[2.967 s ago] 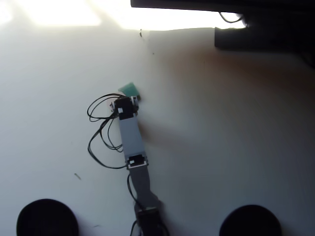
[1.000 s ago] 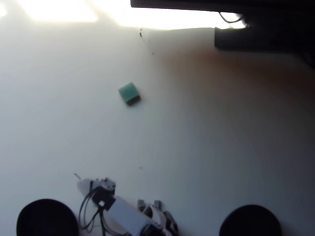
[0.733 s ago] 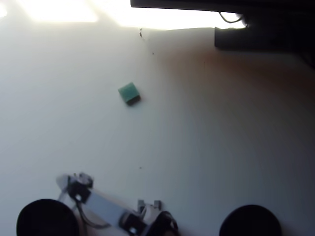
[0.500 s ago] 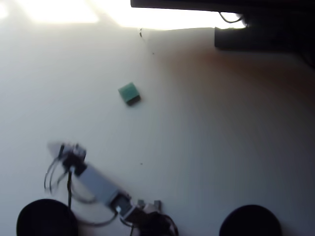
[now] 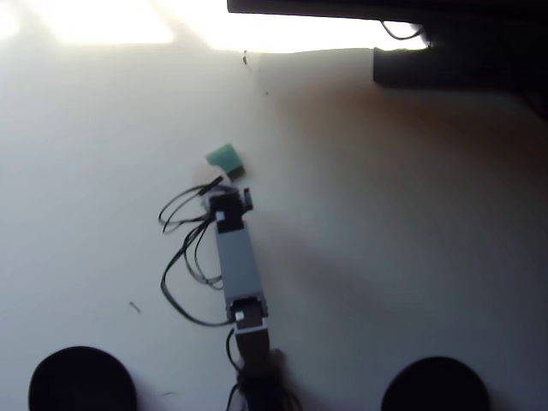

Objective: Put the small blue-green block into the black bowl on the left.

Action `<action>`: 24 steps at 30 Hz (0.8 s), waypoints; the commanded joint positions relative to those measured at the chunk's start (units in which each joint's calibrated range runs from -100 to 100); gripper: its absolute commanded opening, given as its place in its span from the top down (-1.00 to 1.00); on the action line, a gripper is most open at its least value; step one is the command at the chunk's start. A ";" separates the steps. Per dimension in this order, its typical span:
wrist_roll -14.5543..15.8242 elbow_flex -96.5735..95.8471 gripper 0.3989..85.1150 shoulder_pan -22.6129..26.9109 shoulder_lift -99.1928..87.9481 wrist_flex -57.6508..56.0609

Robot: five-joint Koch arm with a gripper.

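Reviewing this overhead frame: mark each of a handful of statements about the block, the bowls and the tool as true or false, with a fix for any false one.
1. The small blue-green block lies on the white table. True.
2. The block sits inside a black bowl. False: it lies on the table, far from both bowls.
3. Two black bowls show at the bottom edge, one at lower left and one at lower right. True.
4. The tool hovers over the lower-left bowl. False: it is up by the block.
5. Loose black cables loop to the left of the arm. True.
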 commanded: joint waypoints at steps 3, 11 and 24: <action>-0.68 12.79 -0.24 -0.59 6.50 -0.78; -0.98 38.20 -0.22 0.20 27.07 -9.13; -1.71 38.30 -0.23 -0.10 32.64 -9.70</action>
